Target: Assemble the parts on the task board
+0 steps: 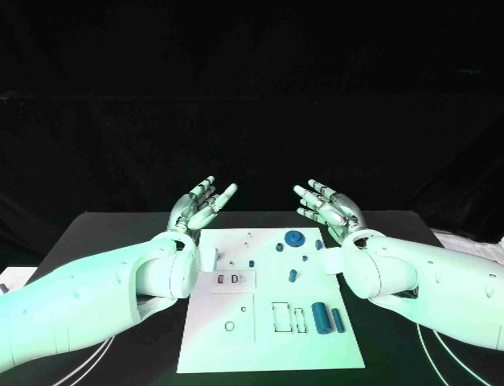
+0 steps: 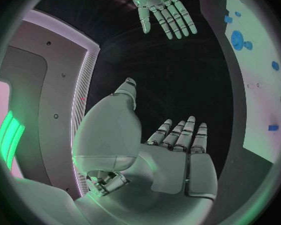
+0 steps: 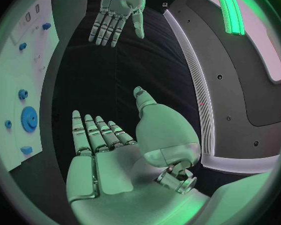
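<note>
Nearest you on the task board [image 1: 211, 354], two long blue cylinders [image 1: 328, 318] lie side by side at its right near corner, just beside a rectangular slot outline [image 1: 282, 316]. The board itself lies in the middle of the black table [image 1: 89, 233], its long side running away from you. Farther up the board you can see a short blue peg [image 1: 292, 276] near the centre, a tiny blue piece [image 1: 252, 262] to its left, and a round blue gear [image 1: 293, 237] toward the far end, with a small blue part [image 1: 319, 244] just beside it on the right. All these parts rest on the board; nothing is lifted.

Your left hand [image 1: 201, 203] hovers beyond the board's far left corner, palm facing inward and fingers spread, holding nothing. Your right hand [image 1: 328, 207] mirrors it beyond the far right corner, likewise released with fingers apart and empty. The two hands are well apart from each other and touch neither the board nor any part. The left wrist view confirms it: flat palm [image 2: 178, 157], straight fingers, and the right hand opposite.
</note>
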Motion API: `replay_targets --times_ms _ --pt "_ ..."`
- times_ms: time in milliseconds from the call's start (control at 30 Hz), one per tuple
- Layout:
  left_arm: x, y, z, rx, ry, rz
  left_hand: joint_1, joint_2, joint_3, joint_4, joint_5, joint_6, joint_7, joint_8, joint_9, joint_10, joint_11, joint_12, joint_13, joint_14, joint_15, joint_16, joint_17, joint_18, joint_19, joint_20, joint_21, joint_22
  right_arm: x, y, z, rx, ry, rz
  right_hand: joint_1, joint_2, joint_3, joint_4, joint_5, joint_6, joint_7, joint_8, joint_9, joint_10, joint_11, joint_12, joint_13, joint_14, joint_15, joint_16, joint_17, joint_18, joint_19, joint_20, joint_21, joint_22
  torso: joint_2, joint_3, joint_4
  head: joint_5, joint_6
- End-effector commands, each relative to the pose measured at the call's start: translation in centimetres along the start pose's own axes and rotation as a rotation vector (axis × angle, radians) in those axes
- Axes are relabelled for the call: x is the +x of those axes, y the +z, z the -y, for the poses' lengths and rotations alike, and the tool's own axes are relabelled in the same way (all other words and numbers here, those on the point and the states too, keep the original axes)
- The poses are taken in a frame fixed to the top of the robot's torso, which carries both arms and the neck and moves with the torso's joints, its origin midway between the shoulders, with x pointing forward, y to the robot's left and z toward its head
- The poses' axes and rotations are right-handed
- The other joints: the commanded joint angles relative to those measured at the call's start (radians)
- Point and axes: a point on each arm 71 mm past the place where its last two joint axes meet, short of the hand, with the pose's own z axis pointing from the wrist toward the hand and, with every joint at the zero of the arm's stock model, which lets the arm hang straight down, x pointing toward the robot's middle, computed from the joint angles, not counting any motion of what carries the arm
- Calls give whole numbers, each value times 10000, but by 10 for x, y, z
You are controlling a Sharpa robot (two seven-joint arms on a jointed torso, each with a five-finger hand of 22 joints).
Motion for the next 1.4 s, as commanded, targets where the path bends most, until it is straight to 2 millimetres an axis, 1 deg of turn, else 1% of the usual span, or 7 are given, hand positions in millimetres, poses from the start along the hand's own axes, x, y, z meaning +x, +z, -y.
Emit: replay_targets --times_ms 33,167,300,467,567,667,1400 --pt "8 2 3 360 -265 -1005 552 -30 54 168 59 171 1511 53 27 96 177 53 29 213 114 75 30 203 53 179 76 22 15 1 1 328 -285 -2299 823 136 70 -237 90 455 1460 112 55 568 91 116 55 478 73 96 47 208 394 94 138 61 4 -6 3 1 -5" --pt "8 2 3 361 -265 -1006 611 41 139 161 41 276 1530 71 40 211 200 70 42 377 125 103 52 231 145 187 113 45 17 2 1 472 -441 -2919 1341 180 177 -622 54 1610 1400 273 169 1877 41 265 151 1501 2 191 117 395 1348 83 421 196 4 -6 3 1 -5" --pt "8 2 3 361 -265 -1006 822 339 378 139 -26 933 1568 194 117 1029 284 206 129 1617 177 375 214 271 886 182 401 211 18 2 2 535 -512 -3166 1933 158 359 -1118 35 3545 1251 579 338 4536 -64 662 326 4387 -146 637 317 777 3027 64 976 429 4 -6 3 1 -5" --pt "-11 -3 7 754 -149 -744 1177 834 616 26 -112 3215 1538 697 367 3910 186 749 368 4876 -98 1252 595 513 4800 161 2022 1039 -7 8 -7 -791 -2691 -2089 2084 167 522 -1322 -7 5861 1066 865 457 6327 -360 898 336 6150 -514 946 340 1130 3977 41 1445 535 273 -48 -58 92 -45" --pt "-15 -6 9 762 -173 -782 1325 1087 553 -118 -110 4892 1380 971 466 6465 -114 1178 467 6199 -483 1591 672 909 6133 100 2677 1249 -10 9 -12 -1081 -3223 -2065 2125 121 630 -1419 -81 6595 986 843 436 6706 -469 823 311 6584 -620 927 327 1157 4247 -18 1561 524 381 -34 -24 51 -34" --pt "-18 -10 11 688 -239 -897 1470 1197 488 -308 -132 6508 1218 1301 576 7309 -312 1346 486 7102 -719 1800 782 993 6955 -53 3050 1360 -14 10 -17 -1363 -3809 -2063 2200 51 775 -1557 -138 6945 916 790 421 7059 -564 769 312 7020 -742 951 356 1168 4515 -111 1689 531 480 -32 21 0 -5" --pt "-24 -54 43 -99 -1197 -2041 1585 1549 205 -703 -131 8158 625 1158 464 9607 -1027 1066 645 9706 -1578 2083 2099 975 9358 -938 4073 1690 -13 14 -58 -2881 -13073 -2846 1944 -1040 2447 -2306 -547 8770 214 498 445 9529 -1471 373 326 10903 -2009 1549 1239 1122 7029 -1535 4708 2015 1809 -105 275 -530 603"
